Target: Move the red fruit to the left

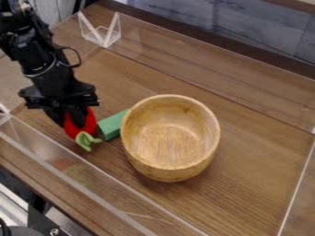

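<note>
The red fruit (80, 125), small with a light green leafy cap (87, 139), sits at the left of the wooden table between the fingers of my gripper (77, 128). The black gripper comes down on it from above and is shut on it, hiding most of the red body. The cap and the lower part of the red body poke out below the fingertips. Whether the fruit still touches the table cannot be told.
A flat green block (114, 124) lies just right of the fruit, touching the wooden bowl (172, 136). A clear acrylic wall (74, 175) runs along the front edge close to the gripper. A clear stand (101, 31) is at the back.
</note>
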Motion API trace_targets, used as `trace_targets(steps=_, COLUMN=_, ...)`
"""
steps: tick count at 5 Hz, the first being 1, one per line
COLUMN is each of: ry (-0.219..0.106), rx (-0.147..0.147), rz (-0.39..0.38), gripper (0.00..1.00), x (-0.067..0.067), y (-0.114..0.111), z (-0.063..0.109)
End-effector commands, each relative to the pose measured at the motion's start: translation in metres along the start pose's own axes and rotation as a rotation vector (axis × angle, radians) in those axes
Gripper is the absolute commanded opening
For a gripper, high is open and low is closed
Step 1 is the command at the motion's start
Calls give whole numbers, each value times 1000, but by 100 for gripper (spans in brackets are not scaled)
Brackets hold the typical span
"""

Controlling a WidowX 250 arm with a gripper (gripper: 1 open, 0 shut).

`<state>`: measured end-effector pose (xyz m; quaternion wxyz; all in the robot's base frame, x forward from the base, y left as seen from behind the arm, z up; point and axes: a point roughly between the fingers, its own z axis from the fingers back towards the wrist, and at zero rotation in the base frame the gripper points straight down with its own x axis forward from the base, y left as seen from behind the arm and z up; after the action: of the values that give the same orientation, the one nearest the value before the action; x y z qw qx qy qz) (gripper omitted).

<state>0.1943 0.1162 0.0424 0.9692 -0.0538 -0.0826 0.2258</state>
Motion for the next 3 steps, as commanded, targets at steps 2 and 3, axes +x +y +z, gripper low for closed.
trace_targets(steps=2, ry=-53, rx=2, rz=52, gripper=0, x=15, y=2, z=19)
trace_targets(steps=3, ry=-64, rx=-18, rz=77, gripper=0, x=23, y=-8, z=33)
